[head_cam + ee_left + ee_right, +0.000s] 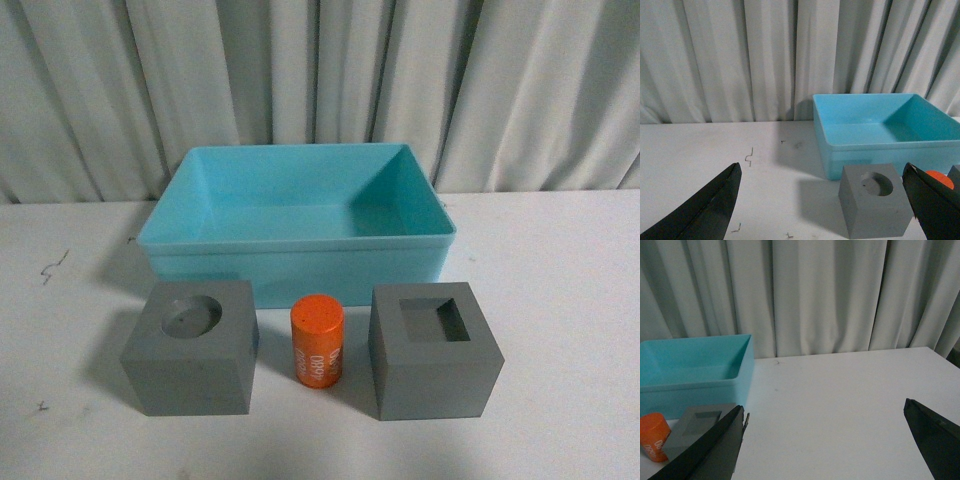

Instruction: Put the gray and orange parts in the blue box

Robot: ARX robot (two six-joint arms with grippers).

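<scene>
In the front view a gray cube with a round recess (192, 349), an orange cylinder with white lettering (317, 340) and a gray cube with a square recess (433, 350) stand in a row in front of the empty blue box (300, 262). Neither arm shows there. My left gripper (822, 192) is open and empty, short of the round-recess cube (875, 206), with the orange cylinder (940, 178) and the blue box (880, 145) beyond. My right gripper (825, 432) is open and empty over bare table, right of the square-recess cube (697, 422), the orange cylinder (653, 436) and the blue box (690, 390).
A white table (560, 300) carries everything, with a few small dark marks (52, 266) on its left side. A gray pleated curtain (320, 70) hangs right behind the box.
</scene>
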